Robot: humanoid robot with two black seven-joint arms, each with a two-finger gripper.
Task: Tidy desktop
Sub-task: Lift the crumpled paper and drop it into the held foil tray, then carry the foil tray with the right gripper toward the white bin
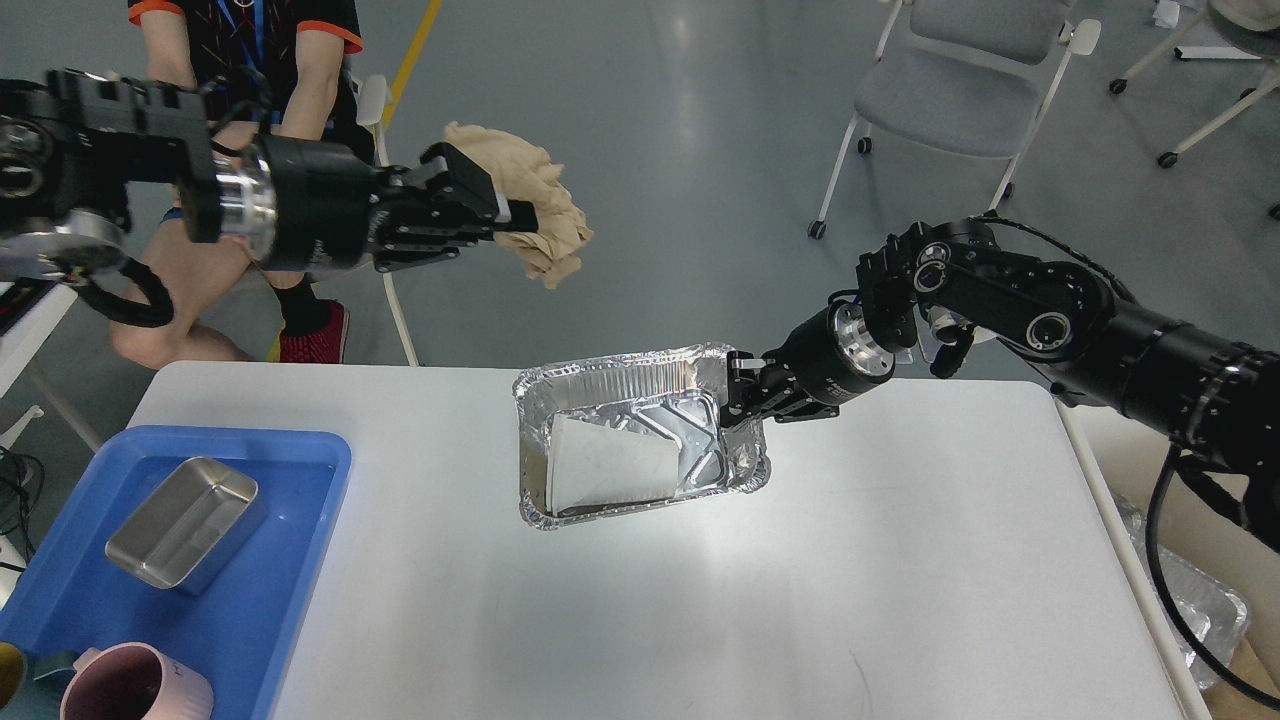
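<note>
The white desktop (800, 580) fills the lower middle of the head view. A foil tray (540, 500) sits near its far middle with a white paper cup (610, 465) lying on its side inside. My right gripper (738, 395) is shut on the foil tray's right rim. My left gripper (515, 215) is shut on a crumpled beige paper wad (545, 215) and holds it high, beyond the table's far edge, up and left of the foil tray.
A blue plastic tray (290, 560) at the front left holds a steel box (185, 520); a pink mug (135, 685) stands at its near end. A person (290, 90) sits behind the table at left. A grey chair (950, 90) stands far right. More foil (1200, 600) lies right of the table.
</note>
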